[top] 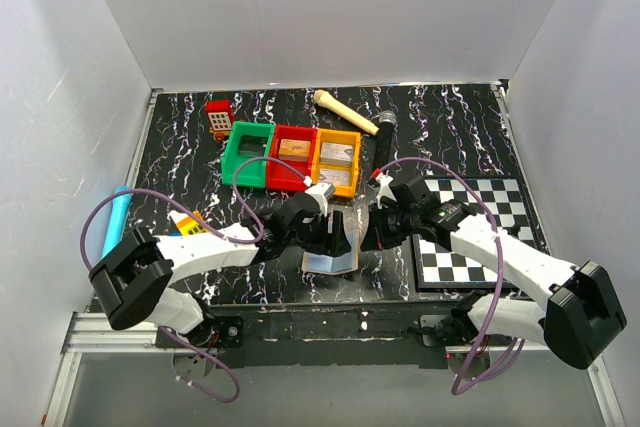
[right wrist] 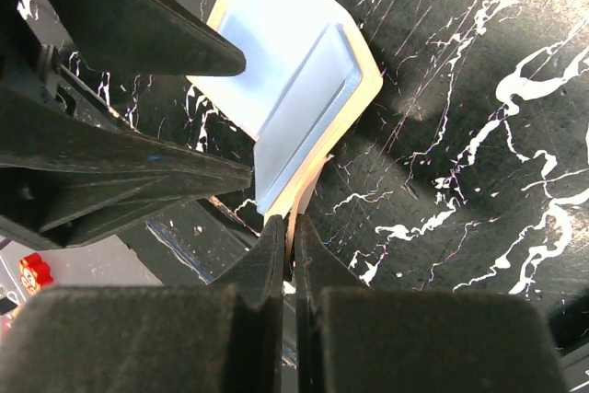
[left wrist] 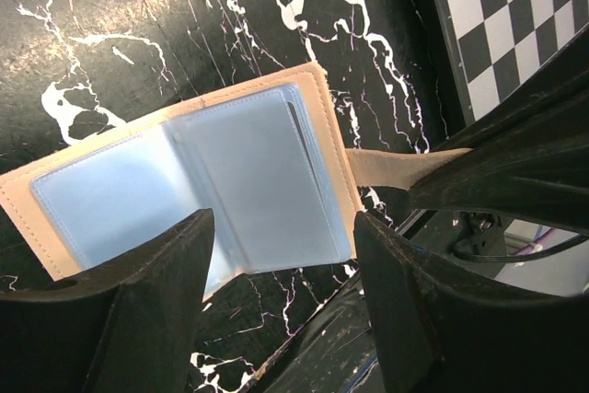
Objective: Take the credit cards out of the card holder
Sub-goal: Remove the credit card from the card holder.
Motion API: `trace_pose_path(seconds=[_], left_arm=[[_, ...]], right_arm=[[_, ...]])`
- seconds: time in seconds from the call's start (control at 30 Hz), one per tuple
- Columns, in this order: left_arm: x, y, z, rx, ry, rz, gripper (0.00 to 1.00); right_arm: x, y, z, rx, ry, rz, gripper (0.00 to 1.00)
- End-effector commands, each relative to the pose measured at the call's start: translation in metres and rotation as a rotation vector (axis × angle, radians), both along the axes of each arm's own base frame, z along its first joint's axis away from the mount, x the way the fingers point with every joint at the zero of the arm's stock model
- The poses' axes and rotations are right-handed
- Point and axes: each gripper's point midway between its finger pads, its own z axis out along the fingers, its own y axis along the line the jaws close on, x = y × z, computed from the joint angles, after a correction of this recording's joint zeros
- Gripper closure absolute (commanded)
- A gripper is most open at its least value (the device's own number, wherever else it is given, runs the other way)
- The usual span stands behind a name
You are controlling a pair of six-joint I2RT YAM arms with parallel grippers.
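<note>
Left end effector (left wrist: pixel 281 246) hangs wide above the card holder (left wrist: pixel 120 200), 1 finger on each side of a pale blue panel. The holder is spread open toward 6 o'clock on the bench (left wrist: pixel 138 43). At its 3 o'clock, the right end effector (right wrist: pixel 287 232) pinches its tan edge tight.

Both arms reach in from the lower corners of the overhead view and meet mid-frame, wrists tipped downward. The left gripper (left wrist: pixel 281 227) hangs with its jaws spread apart; the right gripper (right wrist: pixel 287 232) is pinched tight on the card holder (left wrist: pixel 184 190).
</note>
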Motion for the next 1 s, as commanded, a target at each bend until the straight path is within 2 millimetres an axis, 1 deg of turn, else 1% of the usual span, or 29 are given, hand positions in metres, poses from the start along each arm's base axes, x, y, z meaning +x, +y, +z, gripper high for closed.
trace_pose_path(seconds=[0.0,0.2,0.43,0.57,0.77,0.87,0.97], left_arm=[[0.002,-0.012,0.01,-0.018,-0.034,-0.033,0.38],[0.002,-0.016,0.004,-0.001,-0.023,-0.038,0.39],[0.001,-0.019,-0.001,0.012,-0.021,-0.044,0.39],[0.002,-0.016,-0.008,0.041,-0.013,-0.033,0.41],[0.003,-0.006,-0.013,0.066,-0.018,0.001,0.51],[0.003,-0.003,-0.011,0.068,-0.025,0.014,0.51],[0.004,0.0,-0.007,0.066,-0.033,0.024,0.5]], right_arm=[[0.005,0.012,0.031,0.076,-0.058,0.025,0.99],[0.005,0.014,0.036,0.09,-0.064,0.032,0.99],[0.004,0.014,0.036,0.089,-0.063,0.035,0.99],[0.004,0.013,0.035,0.086,-0.063,0.035,0.99],[0.004,0.011,0.034,0.076,-0.066,0.034,0.99],[0.003,0.01,0.032,0.072,-0.064,0.034,0.99],[0.004,0.01,0.03,0.065,-0.063,0.032,0.99]])
